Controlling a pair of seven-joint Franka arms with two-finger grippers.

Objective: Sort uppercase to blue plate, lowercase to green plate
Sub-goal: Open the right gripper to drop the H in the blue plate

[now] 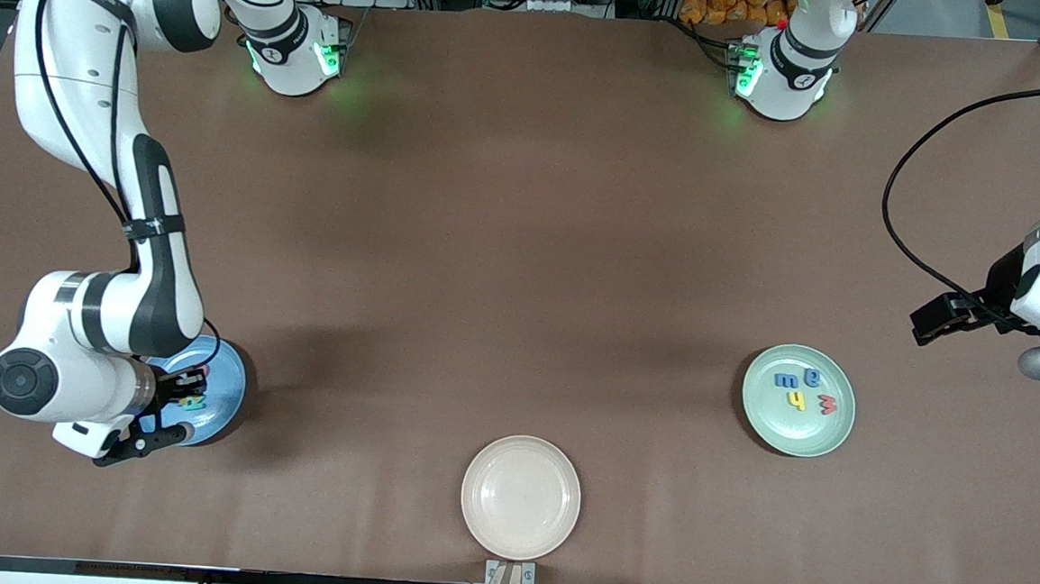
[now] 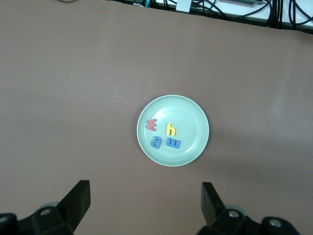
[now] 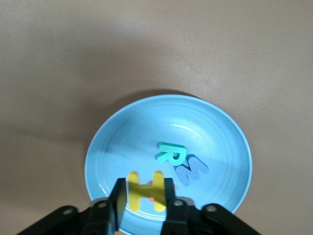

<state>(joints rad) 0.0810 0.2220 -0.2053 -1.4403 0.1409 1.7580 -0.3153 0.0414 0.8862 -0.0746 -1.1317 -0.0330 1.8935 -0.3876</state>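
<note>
My right gripper [image 1: 181, 395] [image 3: 143, 196] hangs low over the blue plate [image 1: 227, 382] [image 3: 146, 132] and is opening to let go of the yellow H [image 3: 145, 190]. The teal R [image 3: 170, 152] and the blue M [image 3: 191, 169] lie in that plate. A bit of the red Q [image 3: 156, 199] shows under the H. The green plate [image 1: 800, 438] [image 2: 188, 115] holds the blue m [image 1: 786, 380], the blue e-like letter [image 1: 811, 377], the yellow y [image 1: 795, 400] and the red m [image 1: 827, 405]. My left gripper [image 1: 933, 322] [image 2: 145, 200] waits, open and empty, high up near the green plate.
A cream plate [image 1: 520, 497] with nothing in it stands at the table's edge nearest the front camera, midway between the two coloured plates. The right arm's elbow and forearm [image 1: 148, 242] reach down over the table at the right arm's end.
</note>
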